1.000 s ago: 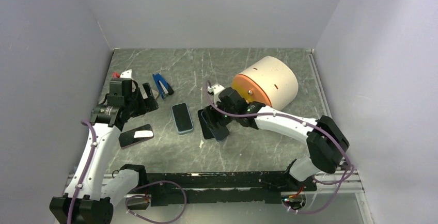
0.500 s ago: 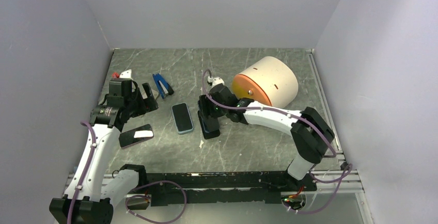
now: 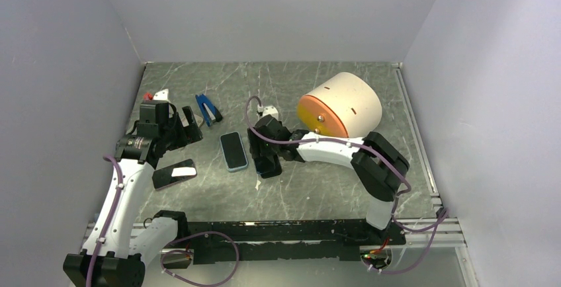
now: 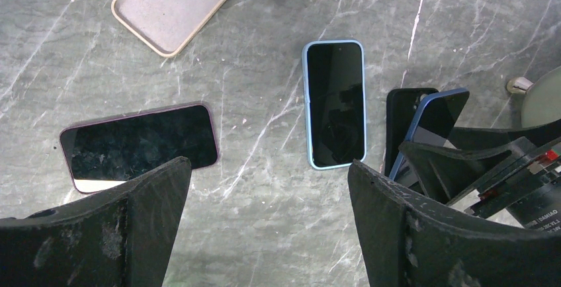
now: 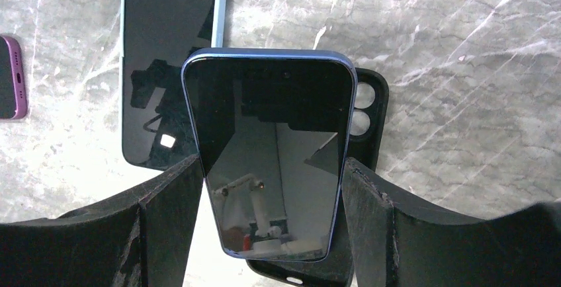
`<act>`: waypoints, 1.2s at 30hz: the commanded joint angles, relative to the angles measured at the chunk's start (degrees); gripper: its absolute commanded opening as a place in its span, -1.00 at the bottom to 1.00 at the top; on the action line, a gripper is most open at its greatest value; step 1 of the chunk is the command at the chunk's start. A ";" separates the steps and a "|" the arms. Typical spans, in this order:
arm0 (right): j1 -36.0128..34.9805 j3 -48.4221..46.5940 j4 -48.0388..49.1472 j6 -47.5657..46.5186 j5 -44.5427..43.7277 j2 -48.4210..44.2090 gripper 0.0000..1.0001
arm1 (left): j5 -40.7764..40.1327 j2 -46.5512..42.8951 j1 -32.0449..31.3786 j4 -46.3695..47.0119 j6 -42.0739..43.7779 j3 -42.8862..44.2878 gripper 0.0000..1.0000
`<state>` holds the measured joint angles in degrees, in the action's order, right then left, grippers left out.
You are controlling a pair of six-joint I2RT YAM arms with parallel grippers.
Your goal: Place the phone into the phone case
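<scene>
While the right claw is clamped on the blue-edged phone — one finger against each long side, screen up toward the wrist camera — the phone hangs tilted directly over the black phone case. That case lies open side up on the marbled grey table, its camera cut-outs showing past the phone's right edge. The phone covers most of it but is not seated in it; whether its lower end touches the case I cannot tell.

Just left of the phone case lies a second phone in a light-blue case, screen up and roughly parallel to it. Further left of the phone case rests a phone in a purple case, lying crosswise. The left claw hovers above the bare table between those two phones, fingers spread wide apart and gripping nothing.

Beyond the purple one, well to the left of the phone case, sits an empty beige case, with a blue hand tool near it. Right of the phone case and further back, a cream drum with an orange face lies on its side.
</scene>
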<state>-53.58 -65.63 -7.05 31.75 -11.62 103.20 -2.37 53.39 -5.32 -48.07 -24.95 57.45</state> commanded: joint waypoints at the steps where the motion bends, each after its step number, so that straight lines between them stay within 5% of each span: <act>1: -1.08 -2.23 1.95 0.25 -4.34 -1.01 0.10 | 0.34 -0.91 -0.13 0.57 -0.45 1.71 0.87; 36: -1.63 1.25 1.13 -0.79 -9.00 -3.02 0.09 | 0.35 -1.00 -0.13 0.61 -0.44 1.70 0.87</act>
<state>-54.65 -64.42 -7.25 31.07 -18.17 103.07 -2.37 53.39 -5.32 -48.07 -24.95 57.45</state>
